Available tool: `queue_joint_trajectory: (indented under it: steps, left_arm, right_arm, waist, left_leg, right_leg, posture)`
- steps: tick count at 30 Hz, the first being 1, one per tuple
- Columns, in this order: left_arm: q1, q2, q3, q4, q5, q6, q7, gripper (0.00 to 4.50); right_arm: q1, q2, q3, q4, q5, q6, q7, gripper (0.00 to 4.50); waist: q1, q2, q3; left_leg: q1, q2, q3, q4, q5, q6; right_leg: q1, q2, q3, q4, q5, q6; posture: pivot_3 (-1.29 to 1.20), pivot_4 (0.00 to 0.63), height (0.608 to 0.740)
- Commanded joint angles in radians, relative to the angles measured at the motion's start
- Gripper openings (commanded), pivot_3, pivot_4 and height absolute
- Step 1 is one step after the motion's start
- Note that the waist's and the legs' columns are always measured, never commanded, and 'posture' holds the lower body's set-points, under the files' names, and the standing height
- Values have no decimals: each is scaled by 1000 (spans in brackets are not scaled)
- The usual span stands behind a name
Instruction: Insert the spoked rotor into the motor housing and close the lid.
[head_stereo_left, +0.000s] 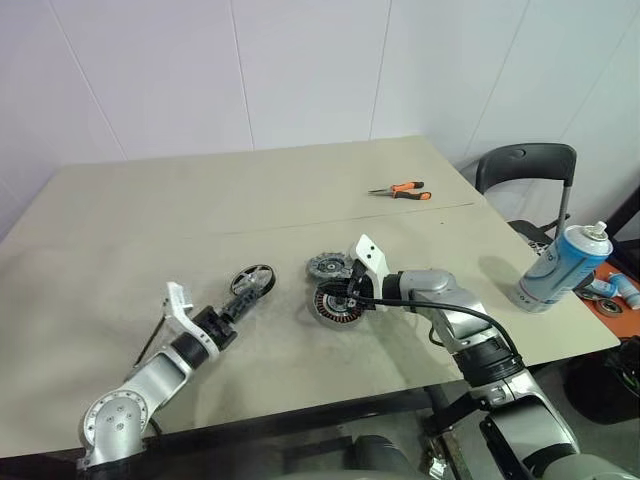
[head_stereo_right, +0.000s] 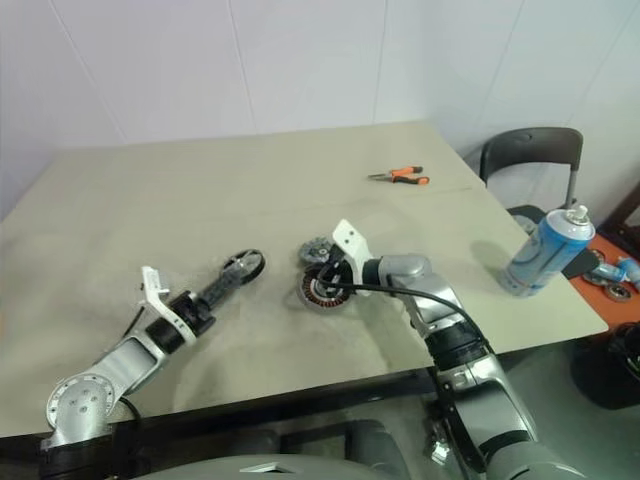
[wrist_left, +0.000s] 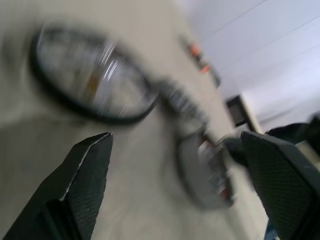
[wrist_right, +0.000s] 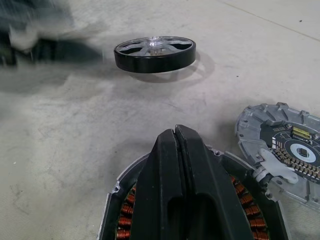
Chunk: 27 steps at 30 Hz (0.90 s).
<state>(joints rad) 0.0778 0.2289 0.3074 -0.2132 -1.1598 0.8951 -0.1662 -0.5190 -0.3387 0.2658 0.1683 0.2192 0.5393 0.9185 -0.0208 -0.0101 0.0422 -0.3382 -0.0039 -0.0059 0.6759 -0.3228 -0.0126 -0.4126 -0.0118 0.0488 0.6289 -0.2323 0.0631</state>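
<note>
Near the front edge of the table (head_stereo_left: 120, 240), the motor housing (head_stereo_left: 333, 303) lies flat with its copper windings showing. The right gripper (wrist_right: 176, 134), fingers pressed together and empty, rests over the housing's rim. The lid (head_stereo_left: 328, 266) lies just behind the housing, touching or nearly so. The spoked rotor (head_stereo_left: 252, 281) sits to their left, apart from both. The left gripper (head_stereo_left: 232, 312) points at the rotor, its fingers (wrist_left: 85, 172) spread wide. Orange-handled pliers (head_stereo_left: 402, 190) lie toward the far right corner; a spray can (head_stereo_left: 560, 266) stands at the right edge.
</note>
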Motion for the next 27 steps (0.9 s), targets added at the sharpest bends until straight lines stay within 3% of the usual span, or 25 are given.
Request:
queue_joint_trajectory:
  steps: [1,27]
  left_arm:
    - [-24,-9,9,38,15,-10,16,4353]
    - [-223,-126,56,244,131,-155,120,4353]
  right_arm:
    - [-7,0,-14,-44,9,-4,-3,0]
    - [15,0,-6,-66,5,11,-21,0]
  waist:
    - [2,0,0]
    - [2,2,1]
  left_leg:
    - [0,0,0,0,0,0]
    - [2,-1,-2,3,0,0]
  right_leg:
    - [0,0,0,0,0,0]
    - [3,1,-1,1,-2,3]
  posture:
    - [0,0,740]
    - [0,0,740]
